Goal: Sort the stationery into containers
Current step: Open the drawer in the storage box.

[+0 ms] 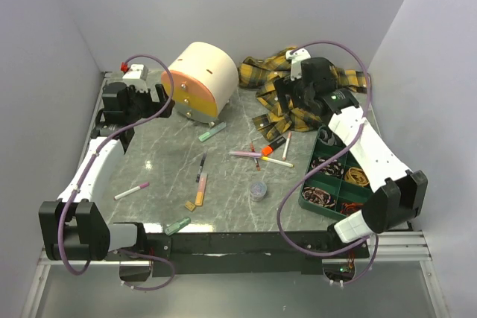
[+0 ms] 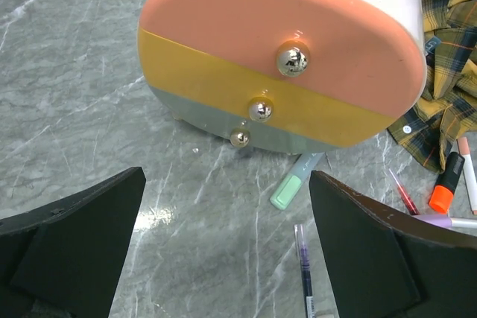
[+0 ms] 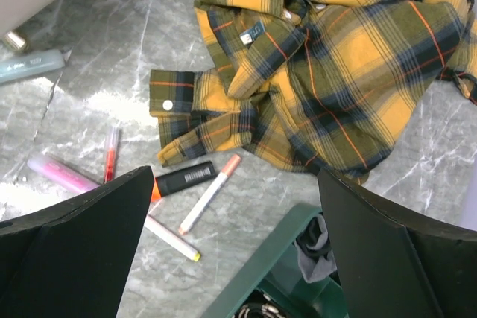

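Observation:
The cream drawer box (image 1: 197, 80) with its orange front and knobs (image 2: 292, 60) lies at the back left. My left gripper (image 1: 158, 102) hovers just left of it, open and empty (image 2: 226, 184), above bare table. A pale green highlighter (image 2: 294, 184) and a dark pen (image 2: 304, 273) lie near its right finger. My right gripper (image 1: 292, 94) is open and empty (image 3: 237, 184) over the shirt's edge. Below it are a black-and-orange marker (image 3: 182, 178), a pink-capped white marker (image 3: 211, 191) and the dark green tray (image 3: 257, 269). More pens (image 1: 261, 156) and a grey pot (image 1: 258, 189) lie mid-table.
A yellow-and-black plaid shirt (image 1: 298, 87) is bunched at the back right. The tray (image 1: 307, 197) holds coiled bands and a grey cloth. A pink-tipped marker (image 1: 132, 191), an orange pen (image 1: 199, 199) and a green clip (image 1: 178, 225) lie near the front. White walls enclose three sides.

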Robot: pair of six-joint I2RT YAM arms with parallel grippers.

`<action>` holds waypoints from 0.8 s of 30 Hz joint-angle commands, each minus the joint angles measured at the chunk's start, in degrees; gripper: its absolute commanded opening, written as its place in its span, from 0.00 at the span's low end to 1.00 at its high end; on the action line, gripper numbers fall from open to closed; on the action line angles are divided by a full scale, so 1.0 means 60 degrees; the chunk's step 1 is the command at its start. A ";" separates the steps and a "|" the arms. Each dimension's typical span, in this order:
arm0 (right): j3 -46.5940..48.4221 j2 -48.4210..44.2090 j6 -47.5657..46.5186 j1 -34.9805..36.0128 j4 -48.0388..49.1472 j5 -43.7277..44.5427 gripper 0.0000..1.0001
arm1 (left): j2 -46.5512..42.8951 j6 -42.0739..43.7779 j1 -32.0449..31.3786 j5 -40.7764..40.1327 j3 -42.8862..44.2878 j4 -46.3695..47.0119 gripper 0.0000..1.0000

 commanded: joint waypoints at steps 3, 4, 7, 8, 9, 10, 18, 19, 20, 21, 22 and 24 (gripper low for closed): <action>0.1194 0.0441 -0.0035 0.0068 0.0149 -0.0417 1.00 | -0.0121 0.0458 0.0019 0.0258 -0.0255 0.0412 0.99; 0.1544 0.0645 -0.0383 0.0068 -0.0040 -0.0564 1.00 | -0.0165 0.0648 0.0005 0.0287 -0.0372 0.0485 0.99; 0.2160 0.1041 -0.0985 0.0053 -0.0116 -0.1499 1.00 | -0.0603 0.1700 -0.0039 0.0738 -0.1293 0.1459 0.99; 0.2235 0.1101 -0.1089 0.0053 -0.0042 -0.1793 1.00 | -0.0967 0.2183 -0.0039 0.0916 -0.1978 0.1829 0.99; 0.2308 0.1174 -0.1162 0.0039 0.0045 -0.2477 1.00 | -0.1159 0.2405 -0.0025 0.1164 -0.2347 0.2326 0.99; 0.2541 0.1377 -0.1265 0.0039 0.0177 -0.2818 1.00 | -0.1350 0.2625 -0.0039 0.1703 -0.2713 0.3114 0.99; 0.4226 0.3675 0.0210 -0.0020 0.1772 -0.4125 0.96 | -0.0723 0.0860 -0.0230 0.2104 -0.2907 0.3150 0.85; 0.4315 0.3882 0.0446 -0.0006 0.2195 -0.3936 0.95 | -0.0664 0.0289 -0.0288 0.2060 -0.2922 0.3282 0.83; 0.4432 0.4073 0.0680 -0.0020 0.2359 -0.3905 0.95 | -0.0620 0.0109 -0.0347 0.1799 -0.3038 0.3602 0.81; 0.4636 0.4423 0.0842 -0.0035 0.2477 -0.3978 0.93 | -0.0605 0.0006 -0.0434 0.1579 -0.3097 0.3736 0.80; 0.4725 0.4600 0.0844 -0.0006 0.2637 -0.4196 0.92 | -0.0590 -0.0053 -0.0609 0.1403 -0.3156 0.3810 0.80; 0.5090 0.5068 0.0800 -0.0005 0.2726 -0.4461 0.90 | -0.0415 -0.0112 -0.0771 0.0819 -0.3244 0.4043 0.78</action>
